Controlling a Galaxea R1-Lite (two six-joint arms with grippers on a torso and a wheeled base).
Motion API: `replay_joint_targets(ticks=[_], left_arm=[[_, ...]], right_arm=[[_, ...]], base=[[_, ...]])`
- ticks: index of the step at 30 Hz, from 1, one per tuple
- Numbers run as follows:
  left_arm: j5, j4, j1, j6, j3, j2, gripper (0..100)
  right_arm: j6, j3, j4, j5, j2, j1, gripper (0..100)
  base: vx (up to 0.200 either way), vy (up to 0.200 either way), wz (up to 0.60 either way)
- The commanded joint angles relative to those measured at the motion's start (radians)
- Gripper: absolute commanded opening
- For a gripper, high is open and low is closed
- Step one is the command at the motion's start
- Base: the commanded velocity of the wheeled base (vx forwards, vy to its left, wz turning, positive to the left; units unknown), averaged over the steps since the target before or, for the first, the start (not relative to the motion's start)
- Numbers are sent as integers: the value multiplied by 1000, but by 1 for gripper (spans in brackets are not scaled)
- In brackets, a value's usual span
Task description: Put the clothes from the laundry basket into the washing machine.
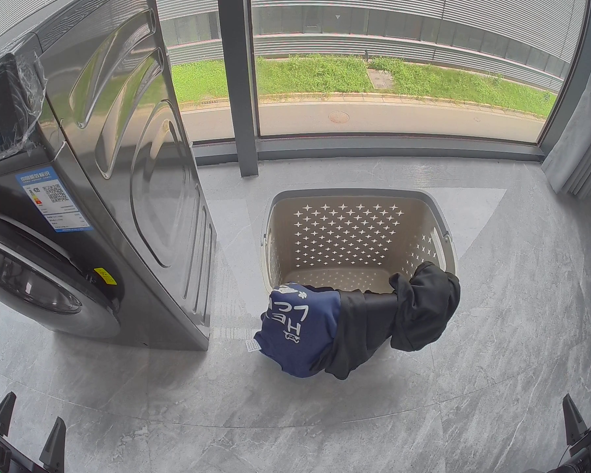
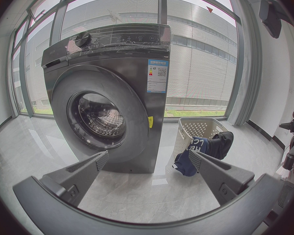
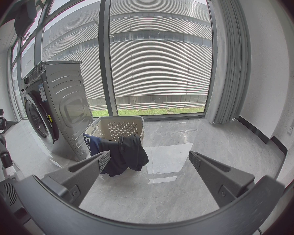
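floor: glossy grey marbled tiles [image 1: 492,376] | window: tall glass panes split by a dark upright post [image 1: 238,67] | outside: grass strip [image 1: 374,77], paved path [image 1: 374,123] nearer the glass, ribbed grey building [image 3: 160,59] beyond | right: grey curtain [image 1: 581,146] bunched at window's edge, white wall [image 3: 271,82], black baseboard [image 3: 258,133]

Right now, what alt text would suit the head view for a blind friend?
A cream laundry basket stands on the grey floor before a window, blue and black clothes draped over its near rim. A grey washing machine stands on its left. The left gripper and right gripper are open at the bottom corners.
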Motion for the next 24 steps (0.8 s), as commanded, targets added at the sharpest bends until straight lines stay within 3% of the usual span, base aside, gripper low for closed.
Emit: replay_joint_targets(ticks=[1, 4, 10, 24], left_arm=[[0, -1, 0, 0, 18, -16, 100], [0, -1, 0, 0, 18, -16, 100], [-1, 1, 0, 0, 18, -16, 100], [-1, -1, 0, 0, 18, -16, 100]], right_arm=[[0, 18, -1, 1, -10, 0, 100], [1, 18, -1, 1, -10, 0, 100], [1, 18, -1, 1, -10, 0, 100], [1, 18, -1, 1, -10, 0, 100]], base=[[-200, 0, 0], [-200, 0, 0], [0, 0, 0], [0, 200, 0]])
